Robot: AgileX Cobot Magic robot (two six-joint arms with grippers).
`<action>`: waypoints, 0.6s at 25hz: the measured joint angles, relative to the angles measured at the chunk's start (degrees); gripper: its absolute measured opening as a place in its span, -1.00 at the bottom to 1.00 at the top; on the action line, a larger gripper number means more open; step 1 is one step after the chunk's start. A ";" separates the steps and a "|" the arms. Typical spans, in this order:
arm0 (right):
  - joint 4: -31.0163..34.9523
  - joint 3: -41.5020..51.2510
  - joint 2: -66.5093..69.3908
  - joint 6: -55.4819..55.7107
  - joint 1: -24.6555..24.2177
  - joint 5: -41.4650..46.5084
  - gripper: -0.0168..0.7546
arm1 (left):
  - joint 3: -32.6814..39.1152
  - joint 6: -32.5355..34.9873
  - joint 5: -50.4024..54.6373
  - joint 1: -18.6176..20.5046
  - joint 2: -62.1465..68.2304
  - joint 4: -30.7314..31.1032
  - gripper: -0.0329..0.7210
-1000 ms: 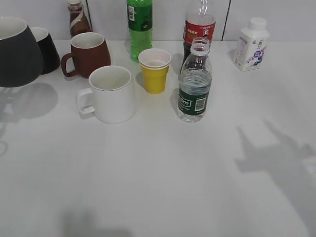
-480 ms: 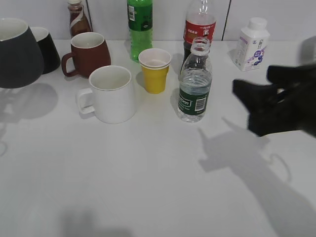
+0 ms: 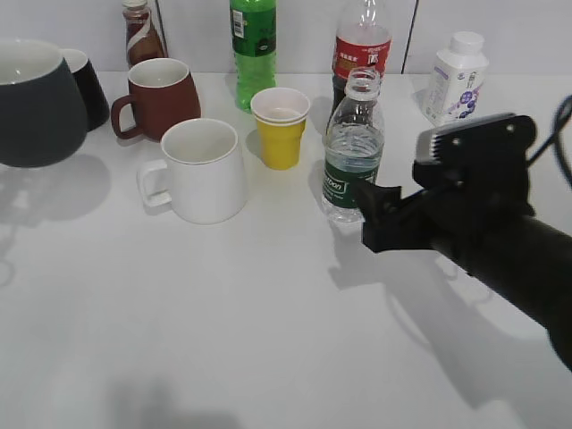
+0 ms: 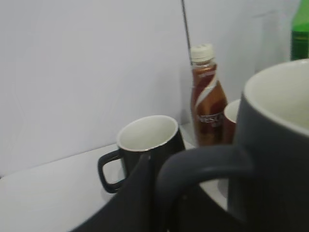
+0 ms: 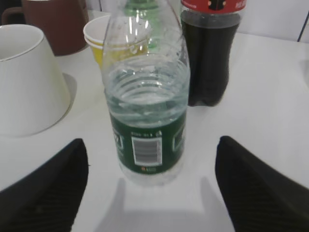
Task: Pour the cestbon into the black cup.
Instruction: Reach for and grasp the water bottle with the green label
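Right wrist view shows the open right gripper (image 5: pixel 148 181) facing the uncapped water bottle (image 5: pixel 147 101) near the counter's back edge. It looks thin and soft, so grip the label band gently; the left gripper is shut, holding the black cup.

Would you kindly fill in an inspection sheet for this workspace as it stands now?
Surface: white table, arm shadows on it.
Job's things: cestbon upright, uncapped, part full, ungripped; black cup at far left, raised, its shadow on the table beneath.
Clutter: white mug, yellow cup, brown mug, small black mug, green bottle, cola bottle, coffee bottle, white bottle.
Grippers: right pincer open, fingers just short of the cestbon, not touching; left pincer holds the black cup by its handle.
Cables: one at right edge.
Surroundings: pale wall.
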 joint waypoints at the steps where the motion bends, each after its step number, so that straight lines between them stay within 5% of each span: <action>1: -0.06 -1.06 1.35 0.48 0.00 -0.32 0.65 | 0.00 0.00 0.00 0.00 0.00 1.01 -0.82; 10: 3.34 -15.45 15.07 1.32 -0.81 1.03 0.64 | 0.00 -3.47 2.92 -5.75 -0.40 3.43 -0.82; 15: 5.78 -18.51 17.99 1.12 -1.10 1.80 0.24 | 0.00 -3.97 9.16 -12.43 -3.34 4.63 -0.82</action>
